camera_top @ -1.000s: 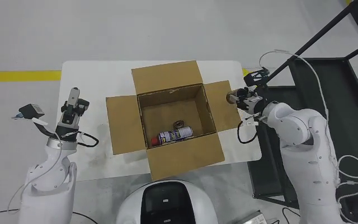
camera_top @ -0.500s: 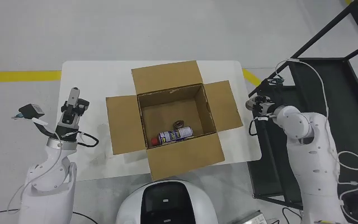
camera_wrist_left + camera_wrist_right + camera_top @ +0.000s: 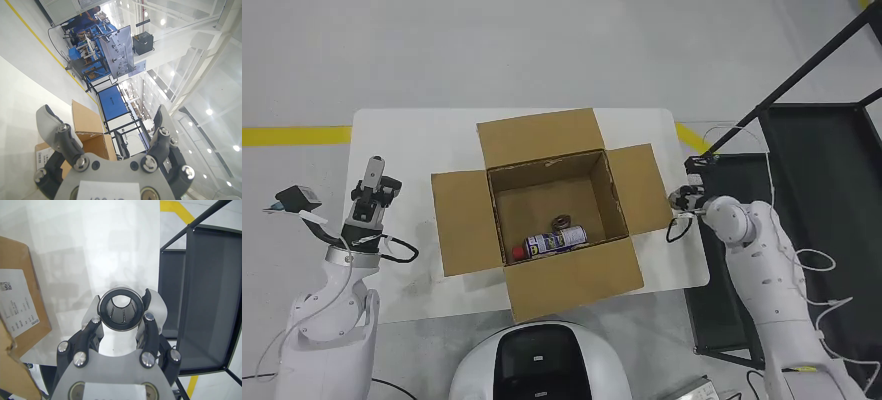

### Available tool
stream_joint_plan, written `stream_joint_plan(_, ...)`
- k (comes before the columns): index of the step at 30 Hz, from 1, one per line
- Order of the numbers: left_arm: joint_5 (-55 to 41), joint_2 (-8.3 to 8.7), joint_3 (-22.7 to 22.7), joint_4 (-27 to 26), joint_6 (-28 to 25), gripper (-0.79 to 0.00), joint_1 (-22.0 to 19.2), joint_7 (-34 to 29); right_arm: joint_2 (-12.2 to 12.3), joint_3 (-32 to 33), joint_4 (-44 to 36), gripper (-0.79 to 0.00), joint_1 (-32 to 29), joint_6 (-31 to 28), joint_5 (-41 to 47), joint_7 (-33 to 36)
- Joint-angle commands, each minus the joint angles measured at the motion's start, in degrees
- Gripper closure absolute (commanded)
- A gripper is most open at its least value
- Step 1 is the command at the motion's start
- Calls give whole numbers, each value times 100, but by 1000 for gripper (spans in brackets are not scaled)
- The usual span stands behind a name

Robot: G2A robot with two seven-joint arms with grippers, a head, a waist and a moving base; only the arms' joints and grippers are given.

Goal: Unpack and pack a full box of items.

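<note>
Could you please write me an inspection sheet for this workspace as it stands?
Surface: white table, carrying one box.
Job's things: box open, four flaps out; spray can lying inside, small ring beside it; sleeve held.
Clutter: nothing seen.
Grippers: left gripper open, empty, over the table's left side; right gripper shut on the sleeve, by the box's right flap.
Cables: black cable looping at each wrist; white leads along the right arm.
Surroundings: black rack right of the table; yellow floor line.
</note>
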Motion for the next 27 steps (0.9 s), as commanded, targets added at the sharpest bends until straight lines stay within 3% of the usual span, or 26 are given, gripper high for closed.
stream_joint_plan(1,0,0,0,0,0,-785,0,0,-22,-127,180,0,134,18,-29,-106)
stream_joint_plan(18,0,0,0,0,0,-785,0,0,-206,-841,1611,0,1067,161,9,-609)
stream_joint_plan(19,0,0,0,0,0,-785,0,0,-214,-861,1671,-274,1104,164,29,-621)
stream_joint_plan(20,0,0,0,0,0,-785,0,0,-217,-872,1692,-785,1120,158,29,-626)
stream_joint_plan(27,0,0,0,0,0,-785,0,0,-243,-942,1821,-785,1194,174,106,-602)
